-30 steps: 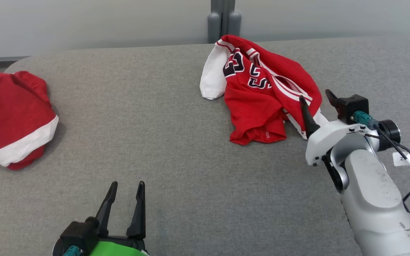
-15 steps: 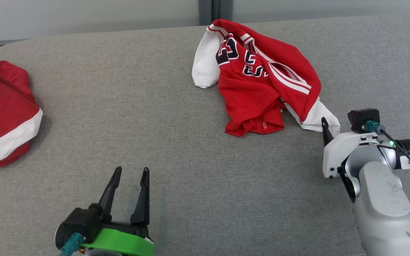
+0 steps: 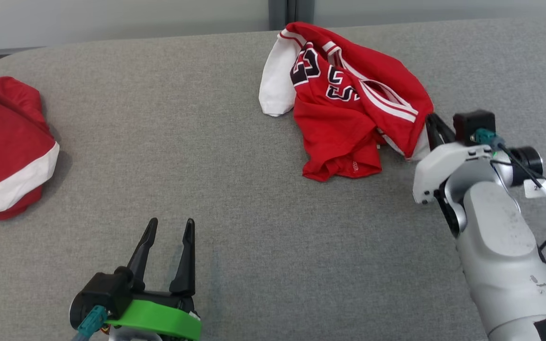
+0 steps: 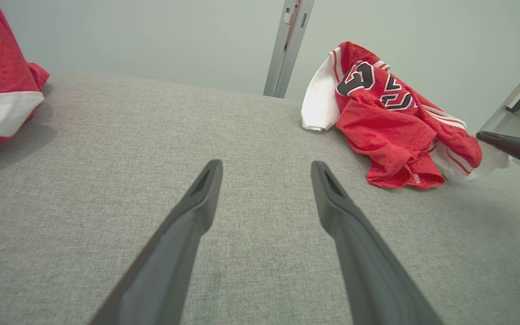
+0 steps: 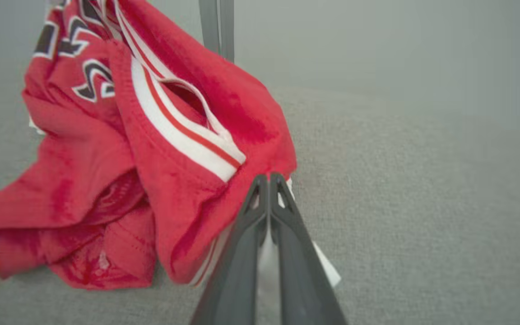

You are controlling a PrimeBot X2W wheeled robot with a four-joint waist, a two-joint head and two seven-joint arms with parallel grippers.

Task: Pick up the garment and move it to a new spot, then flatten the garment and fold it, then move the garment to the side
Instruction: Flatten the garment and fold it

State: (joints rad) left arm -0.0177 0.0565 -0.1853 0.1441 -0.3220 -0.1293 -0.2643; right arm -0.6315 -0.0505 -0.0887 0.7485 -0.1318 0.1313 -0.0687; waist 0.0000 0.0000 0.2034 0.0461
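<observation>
Grey cloth covers the bench [image 3: 206, 156], pale wall behind, a second red bundle [image 3: 7, 147] at far left. Spread a second ago, the right gripper [image 5: 269, 180] has clenched its fingers on what seems the white hem of the red garment [image 3: 349, 109], upper right, so lifting can begin. The left gripper [image 3: 171, 222] waits released, lower left.

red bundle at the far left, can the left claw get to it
Probably yes: the left claw is open, and only bare grey surface lies between it and the bundle.
</observation>
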